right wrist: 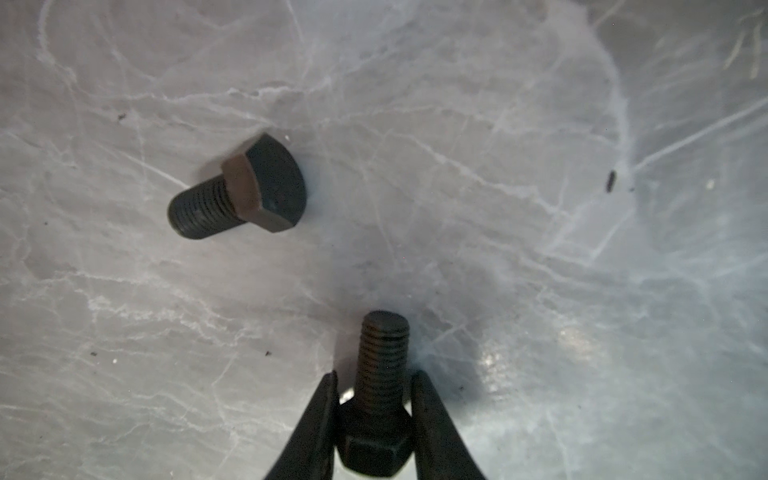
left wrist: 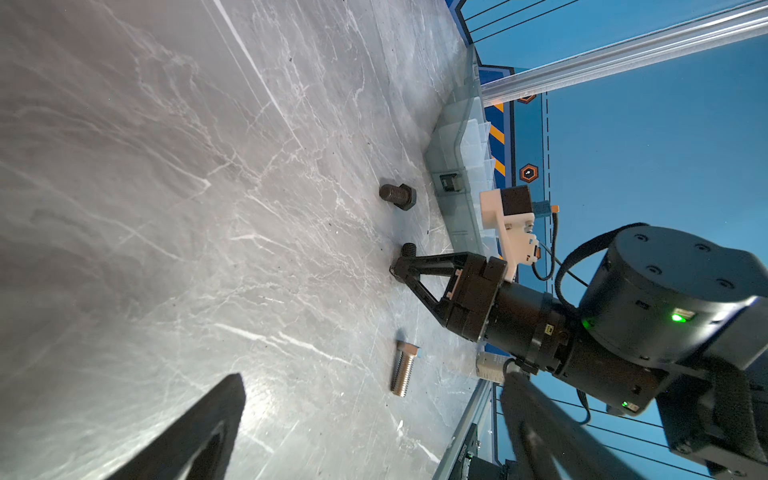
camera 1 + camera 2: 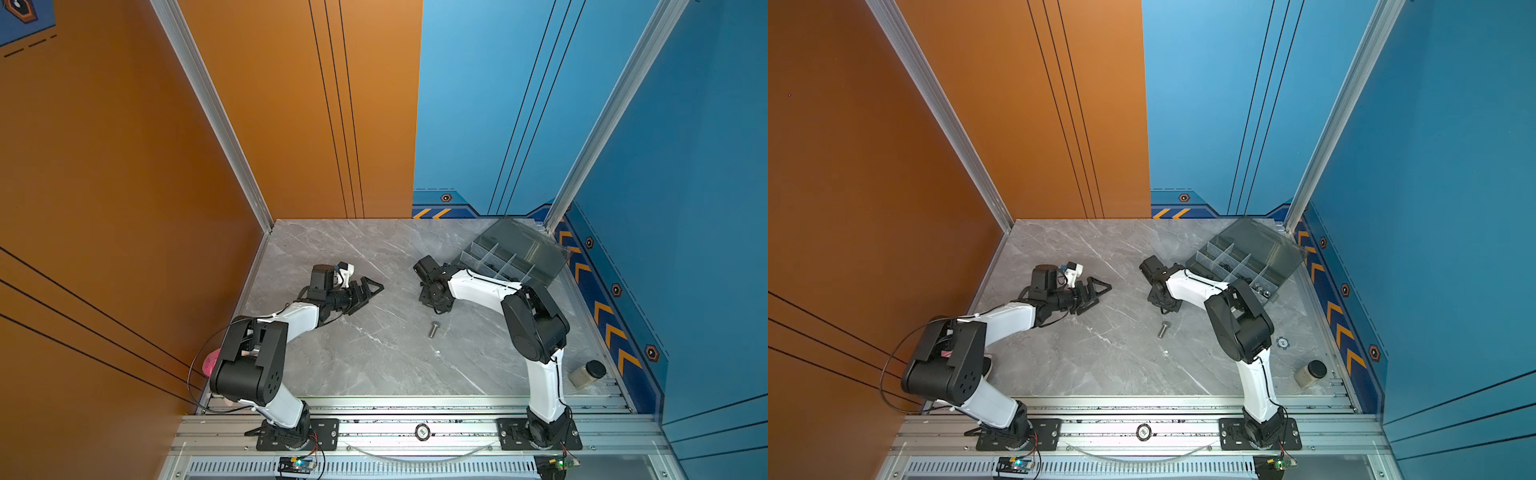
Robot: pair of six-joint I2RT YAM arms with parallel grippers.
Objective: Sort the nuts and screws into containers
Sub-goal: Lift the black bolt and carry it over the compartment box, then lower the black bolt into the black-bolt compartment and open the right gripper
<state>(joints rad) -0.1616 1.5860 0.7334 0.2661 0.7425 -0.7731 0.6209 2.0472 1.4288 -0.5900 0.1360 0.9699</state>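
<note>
The right gripper (image 1: 376, 374) clamps a black bolt (image 1: 382, 345) at its head, lying on the counter (image 3: 353, 353) near the box (image 3: 498, 259). I'd squeeze firmly, then lift straight up, clear of the 2nd bolt (image 1: 241, 187) nearby. The left gripper (image 3: 371, 291) rests released, jaws spread, empty.

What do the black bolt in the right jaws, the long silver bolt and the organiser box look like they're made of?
The black bolt: probably steel with a dull black coating; it is matte, with no glint and crisp threads. The silver bolt: bright bare-looking metal, perhaps zinc-plated or stainless steel; it shines. The organiser box: smoky translucent plastic; its walls let light through.
</note>
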